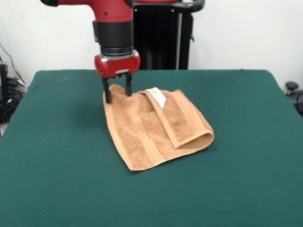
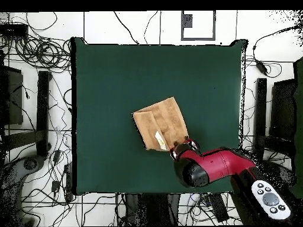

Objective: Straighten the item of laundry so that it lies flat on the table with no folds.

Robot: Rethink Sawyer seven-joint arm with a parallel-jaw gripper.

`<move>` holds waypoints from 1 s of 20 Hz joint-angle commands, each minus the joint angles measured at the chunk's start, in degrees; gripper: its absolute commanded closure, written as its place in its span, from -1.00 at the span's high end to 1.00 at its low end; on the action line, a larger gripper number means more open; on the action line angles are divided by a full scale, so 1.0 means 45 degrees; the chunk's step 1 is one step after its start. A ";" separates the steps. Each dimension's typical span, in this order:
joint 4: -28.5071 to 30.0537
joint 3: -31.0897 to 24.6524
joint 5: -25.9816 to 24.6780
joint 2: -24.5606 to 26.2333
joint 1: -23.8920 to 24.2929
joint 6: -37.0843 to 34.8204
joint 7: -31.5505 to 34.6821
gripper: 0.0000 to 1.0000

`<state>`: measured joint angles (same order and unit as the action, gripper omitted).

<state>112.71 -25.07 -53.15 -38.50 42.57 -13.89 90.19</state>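
The orange-tan towel [image 1: 154, 127] lies near the middle of the green table [image 1: 57, 151]. Its right part is folded over onto the rest, making a doubled flap with a rounded fold at the right. A small white tag [image 1: 157, 97] shows near its far edge. My gripper [image 1: 117, 91] points straight down at the towel's far left corner. Its two black fingers stand apart, one on each side of that corner, with their tips at cloth level. In the overhead view the towel [image 2: 161, 123] lies just beyond the red arm [image 2: 204, 166], with the fingertips showing at its edge.
The black pedestal [image 1: 163, 35] stands at the table's far side. Cables and stands [image 2: 41, 106] ring the table on the floor. A grey remote-like pad [image 2: 270, 200] is mounted on the robot's arm. Green cloth [image 2: 112, 77] surrounds the towel on all sides.
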 commanded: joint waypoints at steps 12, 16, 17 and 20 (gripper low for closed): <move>0.0179 -0.2020 0.0447 -0.0315 -0.1205 -0.2386 -0.1655 1.00; 0.0123 -0.2037 0.0514 -0.0670 -0.1147 -0.3070 -0.2211 1.00; 0.0153 -0.2067 0.0550 -0.0739 -0.1135 -0.3088 -0.2199 1.00; 0.0034 -0.1873 0.0488 -0.0894 -0.1426 -0.3332 -0.2033 1.00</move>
<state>114.34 -29.24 -49.46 -41.57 39.83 -21.21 90.19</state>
